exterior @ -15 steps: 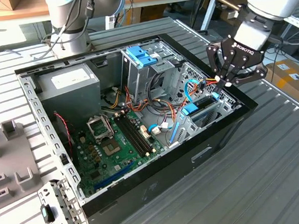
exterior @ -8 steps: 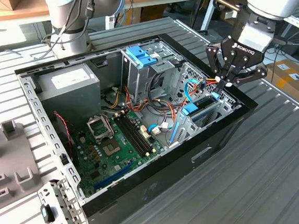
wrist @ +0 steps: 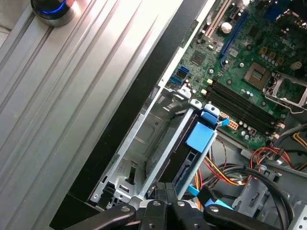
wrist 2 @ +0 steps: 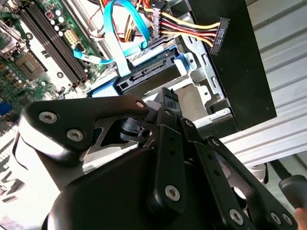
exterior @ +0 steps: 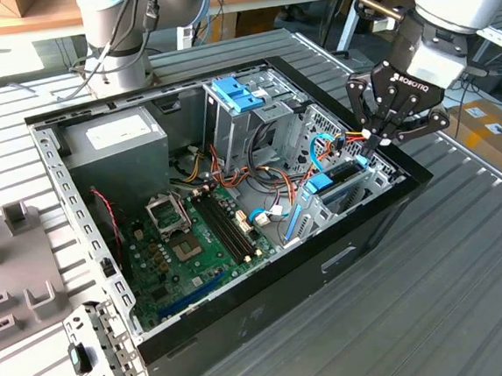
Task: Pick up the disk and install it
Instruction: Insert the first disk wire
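tool poised over seated disk

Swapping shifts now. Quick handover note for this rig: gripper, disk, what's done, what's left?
Gripper: over the drive cage at the case's corner on the exterior view's right, fingers closed together at the cage edge.
Disk: standing on edge in the cage, blue rail on it.
Done: pick-up and placing in the cage.
Left: cannot tell whether it is fully seated; power plug hangs loose beside it.
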Tool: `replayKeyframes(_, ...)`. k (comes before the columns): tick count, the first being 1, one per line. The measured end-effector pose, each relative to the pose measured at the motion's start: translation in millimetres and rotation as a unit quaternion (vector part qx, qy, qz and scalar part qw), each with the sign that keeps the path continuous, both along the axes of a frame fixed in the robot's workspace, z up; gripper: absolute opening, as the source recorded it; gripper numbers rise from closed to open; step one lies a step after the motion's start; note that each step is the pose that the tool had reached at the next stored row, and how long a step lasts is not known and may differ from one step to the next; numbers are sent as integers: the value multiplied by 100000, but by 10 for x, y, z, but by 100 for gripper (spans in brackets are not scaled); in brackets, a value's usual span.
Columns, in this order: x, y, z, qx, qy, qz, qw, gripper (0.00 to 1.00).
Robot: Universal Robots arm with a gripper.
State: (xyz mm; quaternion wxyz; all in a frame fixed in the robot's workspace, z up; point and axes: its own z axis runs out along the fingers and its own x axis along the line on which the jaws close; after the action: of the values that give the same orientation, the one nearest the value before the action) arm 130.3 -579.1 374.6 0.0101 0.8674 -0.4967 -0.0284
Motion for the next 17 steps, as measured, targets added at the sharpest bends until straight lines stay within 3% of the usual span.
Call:
replayKeyframes(9, 0, 0, 0, -3, 2, 3346, 99944, 11)
replayKeyframes(17, 0, 0, 0, -1, 1, 6628, 99780, 11)
